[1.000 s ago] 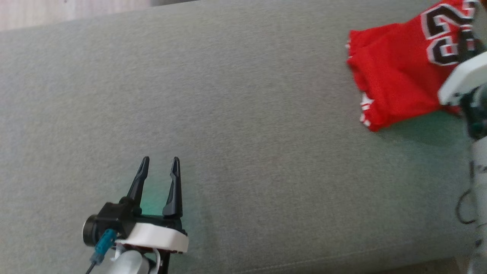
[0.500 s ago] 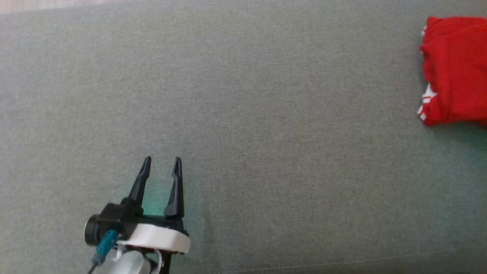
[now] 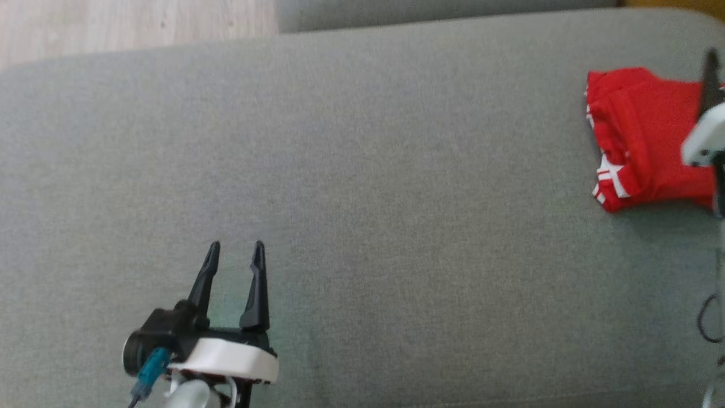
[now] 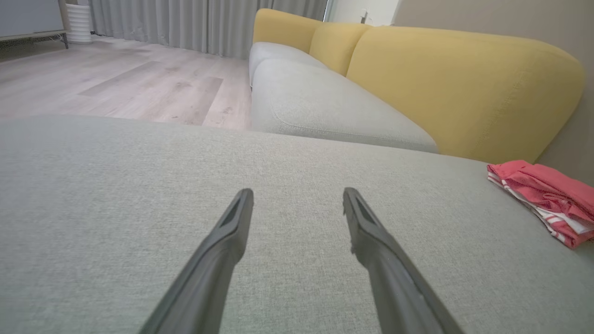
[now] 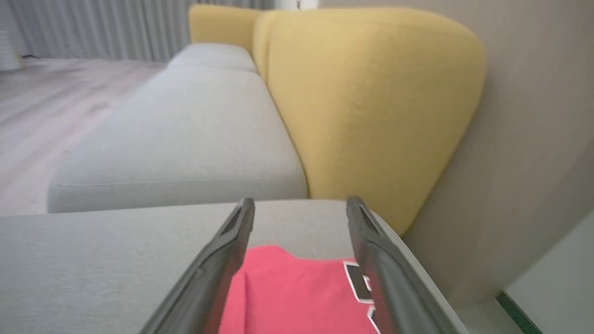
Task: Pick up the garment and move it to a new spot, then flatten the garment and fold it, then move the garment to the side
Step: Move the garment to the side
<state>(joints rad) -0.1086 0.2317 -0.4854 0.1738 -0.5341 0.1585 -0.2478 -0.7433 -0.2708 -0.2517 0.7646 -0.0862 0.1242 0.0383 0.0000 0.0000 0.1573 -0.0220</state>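
Hanging with its fingers spread wide, the right gripper (image 5: 300,204) has the folded red garment (image 5: 287,292) lying just beneath and between them on the grey cushion (image 5: 93,260). A yellow backrest (image 5: 371,102) rises beyond its tips. The left gripper (image 3: 235,247), fingers likewise apart and holding nothing, hovers over the cushion, with the garment well off to its right.

You have the garment (image 3: 640,141) lying at the far right of the sofa seat (image 3: 396,170), with the right claw (image 5: 300,203) over it. The left claw (image 3: 236,246) sits near left, well apart from it.
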